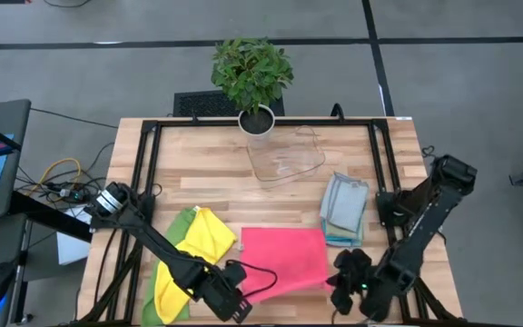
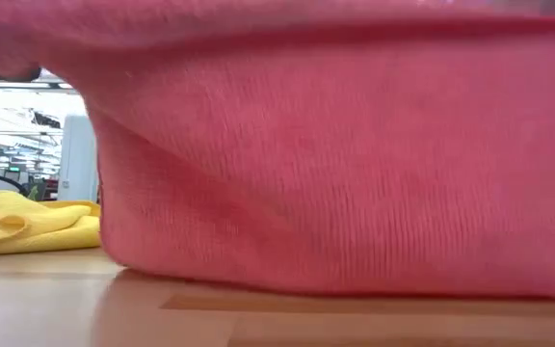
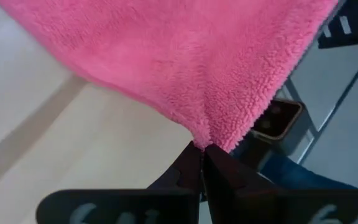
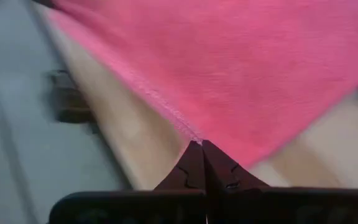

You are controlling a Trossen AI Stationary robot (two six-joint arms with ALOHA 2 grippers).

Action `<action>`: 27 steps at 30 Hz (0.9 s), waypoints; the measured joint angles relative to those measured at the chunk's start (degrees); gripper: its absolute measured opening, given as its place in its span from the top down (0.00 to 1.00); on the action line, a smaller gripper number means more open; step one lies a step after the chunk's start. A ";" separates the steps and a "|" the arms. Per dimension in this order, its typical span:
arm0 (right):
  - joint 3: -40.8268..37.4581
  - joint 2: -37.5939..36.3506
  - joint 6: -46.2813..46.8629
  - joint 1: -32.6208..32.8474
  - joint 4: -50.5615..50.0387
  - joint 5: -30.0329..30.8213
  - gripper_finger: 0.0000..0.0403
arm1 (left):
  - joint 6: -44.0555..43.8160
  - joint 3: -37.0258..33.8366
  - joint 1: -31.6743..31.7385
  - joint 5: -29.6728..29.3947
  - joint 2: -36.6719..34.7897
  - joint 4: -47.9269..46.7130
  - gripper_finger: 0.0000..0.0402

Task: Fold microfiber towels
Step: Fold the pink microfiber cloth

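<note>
1. The left gripper is pinched tight on one near corner of the pink towel, the fabric bunching into a point right at its fingertips.
2. The right gripper is clamped the same way on the other near corner, along the stitched hem. Both sit at the table's near edge, with the towel stretching away from them across the wooden table.
3. In the low view the near edge of the pink cloth is lifted well clear of the wood, the cloth hanging from it down to the table.
4. Out past the left gripper lie a yellow towel and a green towel, heaped together; beyond the right gripper sits a stack of grey towels, with a clear tray and potted plant farther off.
5. Risks, as I judge them: each grip holds only a small tip of fabric, so a sharp pull could slip a corner free. If the arms travel unevenly, the fold will land skewed. A wide sweep might drag the hem across the neighbouring piles.
</note>
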 joint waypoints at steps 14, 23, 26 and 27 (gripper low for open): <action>0.02 -2.79 -8.09 -10.48 -17.31 -5.39 0.98 | 11.45 -0.07 9.61 2.16 -0.24 -4.78 1.00; -0.02 -0.23 -13.50 -13.93 -17.20 -7.09 0.98 | 16.23 -0.07 14.01 1.99 -0.26 -9.38 1.00; -0.02 0.80 -16.21 -15.83 -16.89 -7.50 0.98 | 16.66 -0.07 14.27 2.10 -0.02 -11.62 1.00; -0.02 0.91 -16.98 -16.43 -16.74 -7.63 0.98 | 16.35 -0.07 14.27 2.24 0.04 -12.98 1.00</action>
